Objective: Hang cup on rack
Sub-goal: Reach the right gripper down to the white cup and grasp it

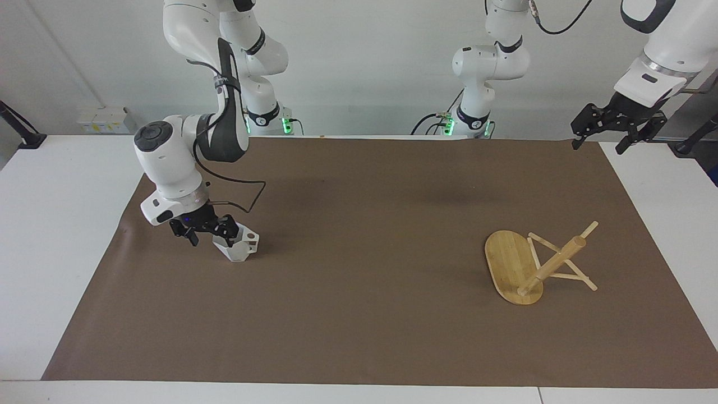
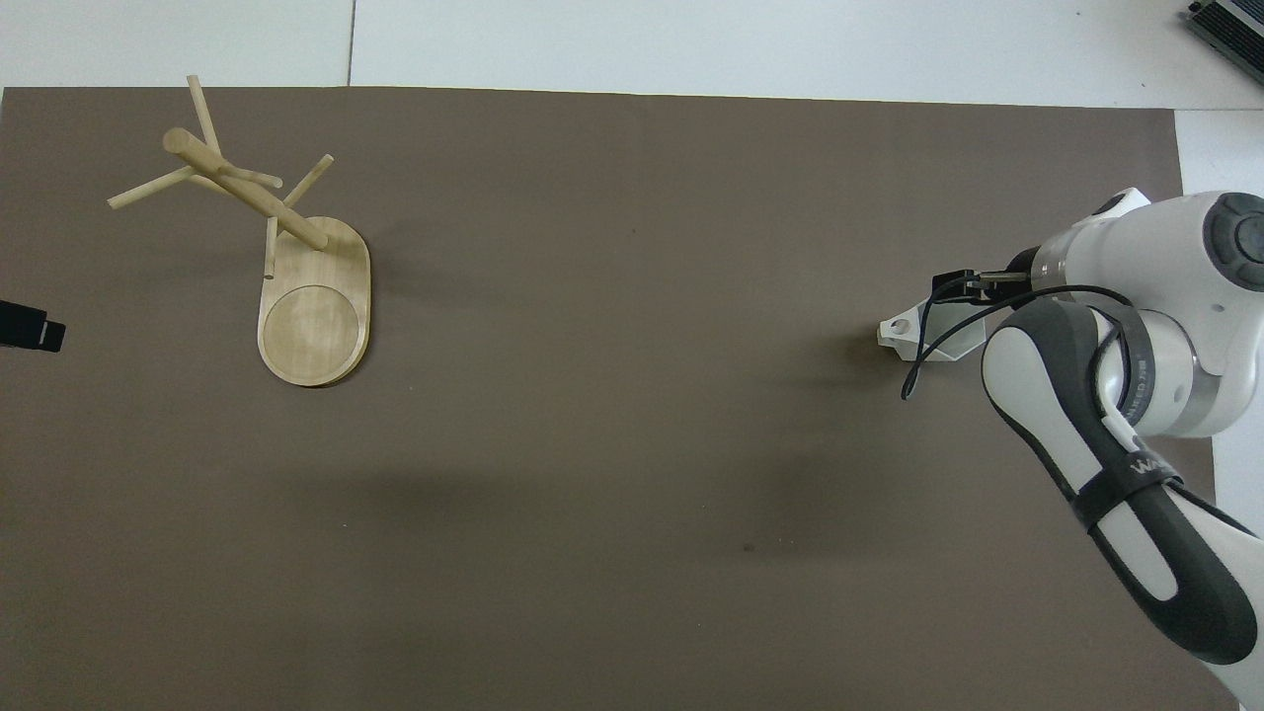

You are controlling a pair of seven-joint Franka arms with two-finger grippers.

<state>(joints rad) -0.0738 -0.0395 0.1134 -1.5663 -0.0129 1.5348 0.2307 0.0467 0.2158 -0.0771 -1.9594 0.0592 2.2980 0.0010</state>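
The cup (image 1: 238,246) stands upright on the brown mat (image 1: 359,314) toward the right arm's end of the table (image 1: 50,235), its handle pointing toward the middle of the mat. In the overhead view only its handle and part of its rim (image 2: 923,331) show past the arm.

The right gripper (image 1: 208,231) is down at the cup, its fingers spread wide. One finger (image 1: 229,226) seems to sit at or inside the cup's rim and the other (image 1: 192,235) outside the wall, on the side away from the handle; whether either one touches the cup I cannot tell. A black cable loops from the wrist over the mat beside the cup.

The rack (image 1: 535,264) stands toward the left arm's end of the table, well apart from the cup. Its oval base (image 2: 314,306) lies flat on the mat, the post rises from one end of it, and thin pegs cross the post near the top. No cup hangs on it.

The left gripper (image 1: 608,134) hangs in the air over the corner of the mat at the left arm's end, fingers wide, holding nothing; that arm waits. Only its tip (image 2: 25,326) shows at the edge of the overhead view.

White lettering runs along the dark band of the right arm's forearm (image 2: 1136,464), too small to read.
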